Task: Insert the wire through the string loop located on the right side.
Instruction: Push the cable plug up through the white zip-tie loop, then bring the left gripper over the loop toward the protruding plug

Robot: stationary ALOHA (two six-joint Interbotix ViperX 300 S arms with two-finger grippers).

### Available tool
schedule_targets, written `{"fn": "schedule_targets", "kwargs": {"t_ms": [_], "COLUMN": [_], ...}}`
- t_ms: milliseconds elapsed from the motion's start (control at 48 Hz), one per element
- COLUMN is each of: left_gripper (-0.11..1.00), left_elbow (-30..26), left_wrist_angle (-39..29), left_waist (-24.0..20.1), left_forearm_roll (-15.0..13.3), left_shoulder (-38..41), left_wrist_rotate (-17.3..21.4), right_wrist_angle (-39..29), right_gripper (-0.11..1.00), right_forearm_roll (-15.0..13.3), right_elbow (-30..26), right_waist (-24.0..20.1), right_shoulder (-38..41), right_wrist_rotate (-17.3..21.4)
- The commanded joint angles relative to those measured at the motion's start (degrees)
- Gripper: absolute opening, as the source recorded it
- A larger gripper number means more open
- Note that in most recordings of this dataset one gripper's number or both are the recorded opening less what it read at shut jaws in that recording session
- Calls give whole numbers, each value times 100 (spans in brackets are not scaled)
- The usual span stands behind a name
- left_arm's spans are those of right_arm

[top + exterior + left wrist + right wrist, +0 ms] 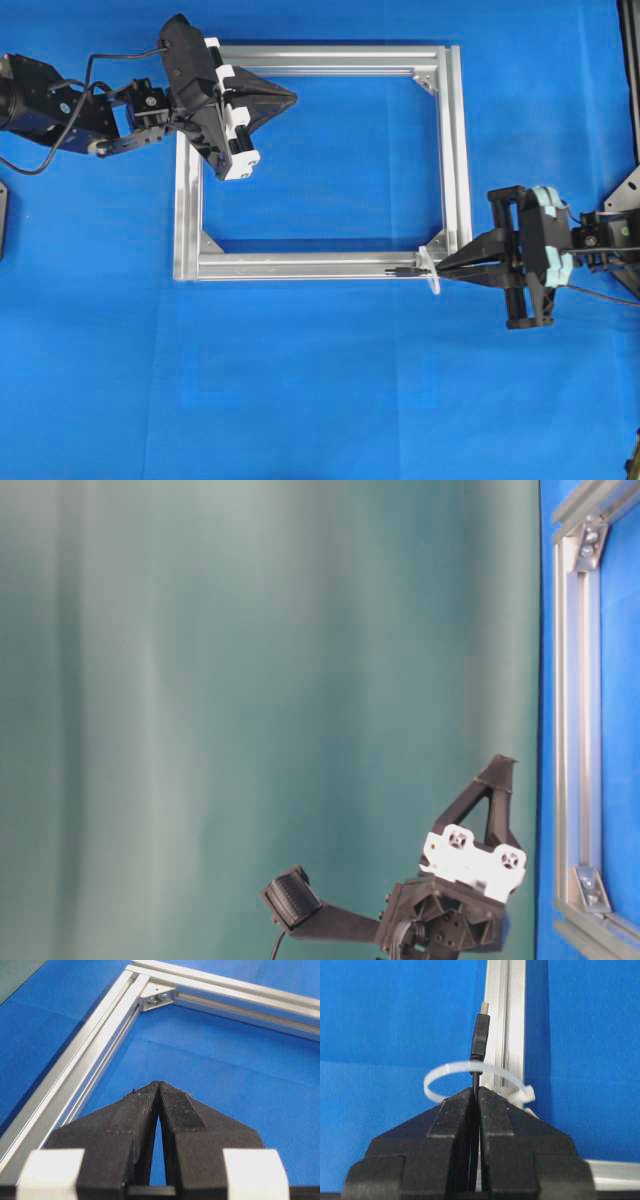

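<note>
Wire (480,1040) tail hidden between right gripper (476,1094) fingers.

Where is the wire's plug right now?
In the right wrist view, the plug pokes through the string loop, beside the frame, held by the right gripper.

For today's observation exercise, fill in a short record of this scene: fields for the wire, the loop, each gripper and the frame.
wire: plug tip already past the string loop, pointing along the frame's bar
string loop: whitish, sticking out from the frame near its corner
right gripper: shut on the wire just behind the loop
left gripper: shut, empty, over the opposite corner
frame: silver rectangle flat on the blue table
</note>
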State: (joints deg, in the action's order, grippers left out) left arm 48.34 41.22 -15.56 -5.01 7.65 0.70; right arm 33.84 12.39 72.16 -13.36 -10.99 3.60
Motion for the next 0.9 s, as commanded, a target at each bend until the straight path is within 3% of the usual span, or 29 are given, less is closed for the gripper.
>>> {"fn": "schedule_targets", "kwargs": {"t_ms": [0, 417, 583, 875], "left_gripper": [0, 0, 0, 0], "left_elbow": [-105, -105, -70, -53], "left_wrist_angle": [70, 62, 35, -88], "left_waist": [18, 167, 571, 1740], "left_forearm_roll": [18, 18, 26, 18], "left_shoulder": [-185, -185, -185, -185], "left_wrist_rotate": [0, -44, -53, -123], "right_wrist_angle": [62, 62, 44, 35], "right_gripper": [-4, -4, -4, -4], "right_forearm_roll": [0, 0, 0, 0], "right_elbow": [-132, -123, -132, -141], "right_waist": [9, 18, 18, 18], "right_shoulder": [9, 18, 18, 18], "right_wrist_rotate": [-9, -9, -9, -9]}}
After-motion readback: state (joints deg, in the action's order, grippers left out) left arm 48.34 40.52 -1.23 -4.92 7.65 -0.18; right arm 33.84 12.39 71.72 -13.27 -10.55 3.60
